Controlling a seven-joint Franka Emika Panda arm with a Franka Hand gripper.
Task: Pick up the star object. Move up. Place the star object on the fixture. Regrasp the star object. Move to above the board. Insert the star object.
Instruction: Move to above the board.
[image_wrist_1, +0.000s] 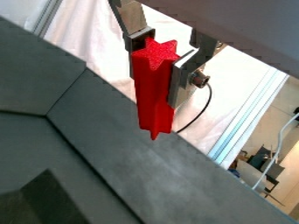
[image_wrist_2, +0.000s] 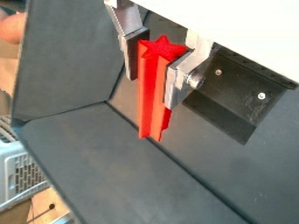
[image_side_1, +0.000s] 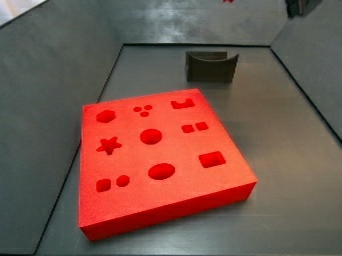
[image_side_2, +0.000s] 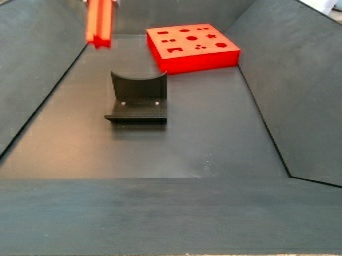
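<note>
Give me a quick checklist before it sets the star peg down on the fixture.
1. Grip: the hand is shut on the star object, fingers on either side in both wrist views. Ok.
2. Peg attitude: it is held at a steep tilt, star face by the hand. Not ok yet.
3. Height: in a side view the star object is raised well above the floor. Ok.
4. Fixture: notch empty, nothing around it. Ok.
5. Alignment over the fixture: the peg appears off to one side, but depth is unclear. Cannot tell.
6. Board: star hole unobstructed. Ok.

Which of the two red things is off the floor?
The star object, clamped at a steep tilt in the gripper and hanging in the air; the board lies flat on the floor.
</note>
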